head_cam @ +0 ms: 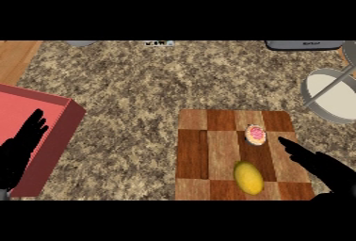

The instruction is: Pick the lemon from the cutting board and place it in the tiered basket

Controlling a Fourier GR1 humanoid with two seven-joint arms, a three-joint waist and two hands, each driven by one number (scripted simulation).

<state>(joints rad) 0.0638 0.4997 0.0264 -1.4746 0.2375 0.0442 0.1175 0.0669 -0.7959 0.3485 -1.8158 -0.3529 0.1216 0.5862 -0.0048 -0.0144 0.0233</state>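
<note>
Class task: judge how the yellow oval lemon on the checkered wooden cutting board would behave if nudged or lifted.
The yellow oval lemon looks rounded, so a nudge would probably roll it across the flat checkered wooden cutting board. Its smooth skin may slip between fingers. It seems solid, likely keeping its shape when lifted.

No readable text, small label at counter's far edge [159, 43] illegible

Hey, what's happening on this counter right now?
A robot is working at a granite counter. Its right hand, fingers straight, is over the right side of the wooden cutting board, beside the lemon but not holding it. A small pink-centred sushi roll also lies on the board. The tiered basket stands at the far right. The left hand rests open at the left edge, over a red box.
</note>
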